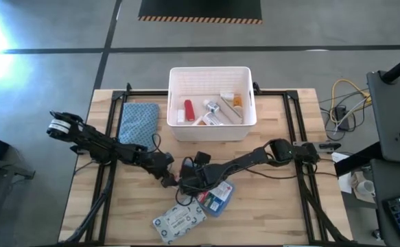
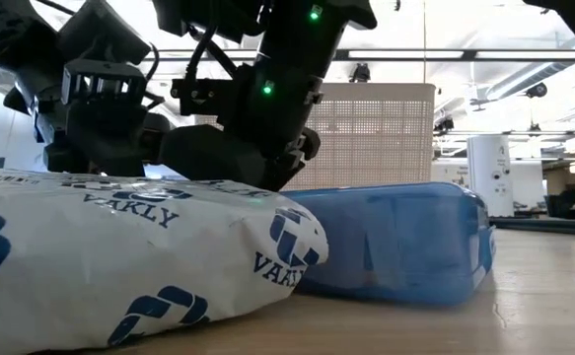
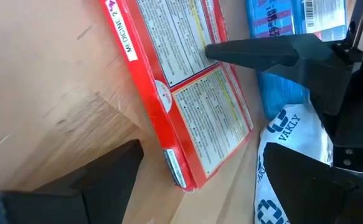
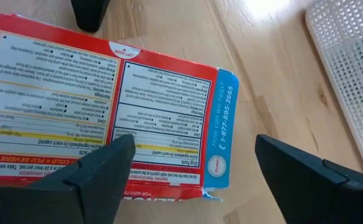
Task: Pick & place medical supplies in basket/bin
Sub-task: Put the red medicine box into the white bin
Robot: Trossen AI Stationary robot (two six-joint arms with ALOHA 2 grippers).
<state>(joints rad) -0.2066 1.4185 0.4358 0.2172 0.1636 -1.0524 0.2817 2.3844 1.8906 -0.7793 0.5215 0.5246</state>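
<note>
jaws of both grippers stand spread around the red box (image 4: 106, 106) on the table (image 1: 268, 206). two arms crowding one box risk colliding or knocking it aside.

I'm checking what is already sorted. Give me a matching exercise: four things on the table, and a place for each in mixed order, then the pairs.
Things:
1. red medicine box
2. folded blue-grey cloth
3. red tube
4. white patterned pack

Places:
A. inside the white bin
B. on the table beside the bin, on the left arm's side
C. nearest the table's front edge
D. under the right claw

Pairs: 1-D, 2-B, 3-A, 4-C
</note>
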